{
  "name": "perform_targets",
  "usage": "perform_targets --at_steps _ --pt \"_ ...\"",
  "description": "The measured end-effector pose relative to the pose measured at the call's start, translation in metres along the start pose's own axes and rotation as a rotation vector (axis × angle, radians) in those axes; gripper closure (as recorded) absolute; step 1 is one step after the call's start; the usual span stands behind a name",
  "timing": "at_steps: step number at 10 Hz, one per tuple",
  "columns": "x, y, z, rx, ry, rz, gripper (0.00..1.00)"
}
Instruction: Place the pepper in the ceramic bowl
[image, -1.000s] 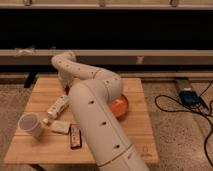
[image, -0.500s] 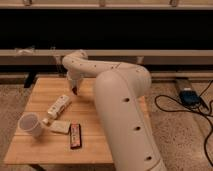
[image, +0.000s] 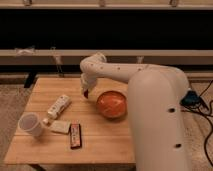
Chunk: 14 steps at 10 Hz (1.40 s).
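Observation:
The orange-red ceramic bowl sits on the wooden table, right of centre, and its glossy inside holds nothing I can see. My gripper hangs down from the white arm just left of the bowl's rim, a little above the table. It is shut on the small dark red pepper, which pokes out below the fingertips. The pepper is beside the bowl, not over it.
A white tube lies left of the gripper. A white cup stands at the front left. A pale packet and a flat dark bar with red markings lie near the front. My large white arm covers the table's right side.
The arm has swung to the right and uncovered the bowl. The gripper has moved right, from near the tube to beside the bowl's left rim.

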Motion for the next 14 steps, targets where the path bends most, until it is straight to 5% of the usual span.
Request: perform_targets --at_steps 3,11,14 --pt "0.031 -0.046 -0.014 -0.014 -0.023 0.096 0.96" --pt "0.077 -0.104 -0.015 -0.013 -0.044 0.279 0.22" --pt "0.084 -0.112 -0.013 -0.004 -0.036 0.307 0.2"
